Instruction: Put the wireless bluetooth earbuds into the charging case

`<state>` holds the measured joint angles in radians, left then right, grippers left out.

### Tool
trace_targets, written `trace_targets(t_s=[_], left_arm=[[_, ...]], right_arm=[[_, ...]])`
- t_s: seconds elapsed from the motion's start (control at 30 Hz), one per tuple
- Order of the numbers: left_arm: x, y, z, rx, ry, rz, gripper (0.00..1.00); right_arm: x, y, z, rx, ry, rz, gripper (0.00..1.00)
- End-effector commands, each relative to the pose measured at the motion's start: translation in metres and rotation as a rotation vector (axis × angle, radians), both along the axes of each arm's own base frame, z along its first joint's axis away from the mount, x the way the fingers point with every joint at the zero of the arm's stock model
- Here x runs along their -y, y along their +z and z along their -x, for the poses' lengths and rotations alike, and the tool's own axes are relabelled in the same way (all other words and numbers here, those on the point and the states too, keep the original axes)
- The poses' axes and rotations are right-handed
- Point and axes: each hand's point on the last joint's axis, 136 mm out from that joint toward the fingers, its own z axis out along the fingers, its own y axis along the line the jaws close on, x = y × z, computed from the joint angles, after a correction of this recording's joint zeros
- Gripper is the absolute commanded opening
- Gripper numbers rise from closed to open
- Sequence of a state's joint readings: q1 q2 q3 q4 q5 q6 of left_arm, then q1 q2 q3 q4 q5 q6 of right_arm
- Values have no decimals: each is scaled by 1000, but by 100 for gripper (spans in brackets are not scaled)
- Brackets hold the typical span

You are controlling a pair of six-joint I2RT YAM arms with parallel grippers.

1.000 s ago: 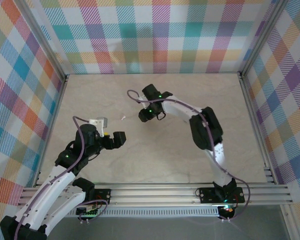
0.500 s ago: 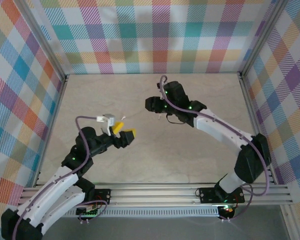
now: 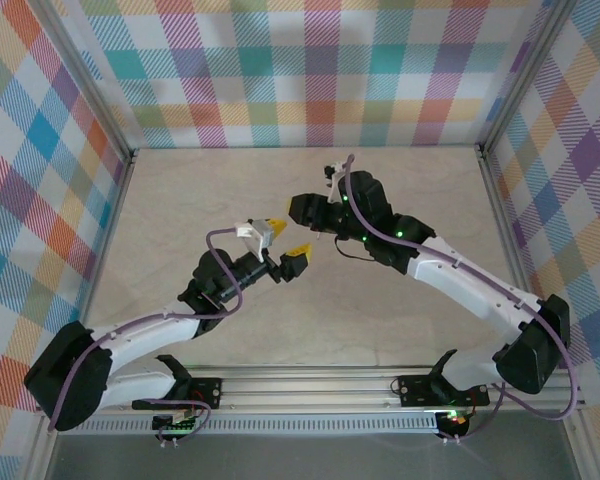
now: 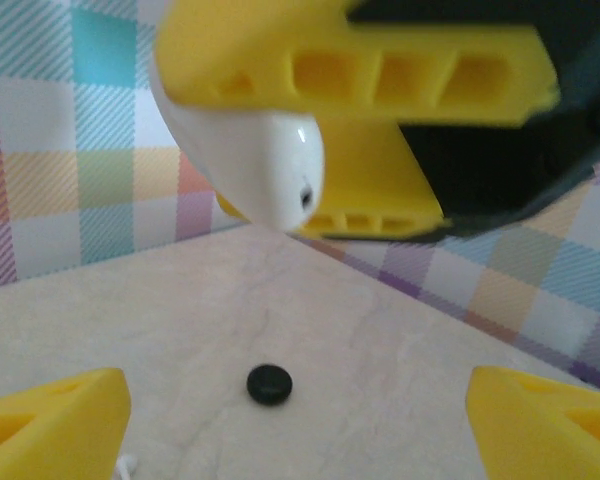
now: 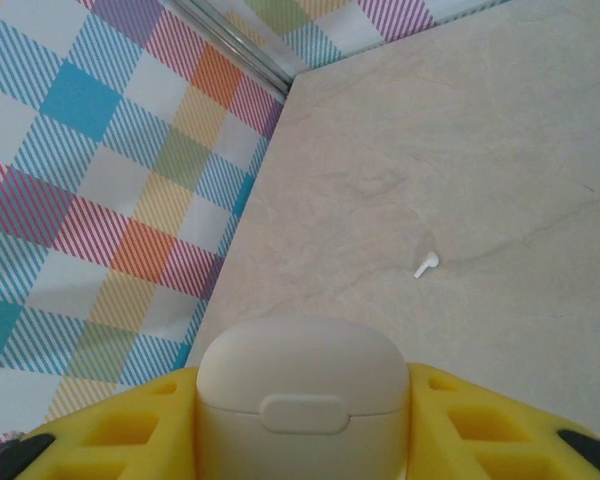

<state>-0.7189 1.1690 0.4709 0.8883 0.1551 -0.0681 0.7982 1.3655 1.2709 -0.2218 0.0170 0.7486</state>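
My right gripper [image 5: 302,412] is shut on a white charging case [image 5: 300,385] with its lid closed, yellow fingers [image 5: 120,435] pressing both sides. One white earbud [image 5: 426,264] lies on the table beyond the case. In the left wrist view the same case [image 4: 265,165] hangs above the table in the right gripper's yellow fingers [image 4: 380,70]. My left gripper [image 4: 300,430] is open and empty just below and facing it. From above, the left gripper [image 3: 288,242] sits close to the right gripper [image 3: 308,212] at mid-table.
A small round black object [image 4: 269,384] lies on the marbled table [image 3: 400,300] past my left fingertips. Plaid walls [image 3: 310,70] and aluminium rails [image 3: 310,385] enclose the workspace. Both arms cross the middle of the table.
The left gripper has swung up and to the right towards the case, its jaws narrowing slightly. The right arm has lifted the case well up and a little back.
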Motion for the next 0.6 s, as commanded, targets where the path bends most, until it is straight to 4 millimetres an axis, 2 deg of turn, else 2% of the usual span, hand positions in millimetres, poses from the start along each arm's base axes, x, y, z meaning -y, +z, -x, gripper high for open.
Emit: trace_targets(t_s=[0.0,0.13,0.3,0.57], left_arm=[[-7,55,0,133,29,161,85],[-1,63,-2,137,13,166,83],[7,63,-10,123,4,169,83],[7,71,-19,124,38,192,77]], right_arm=[[3,9,3,13,-19,-37,31],[4,11,5,12,-17,-50,31],[3,17,9,6,-5,-91,31],[7,22,16,1,-3,-116,31]])
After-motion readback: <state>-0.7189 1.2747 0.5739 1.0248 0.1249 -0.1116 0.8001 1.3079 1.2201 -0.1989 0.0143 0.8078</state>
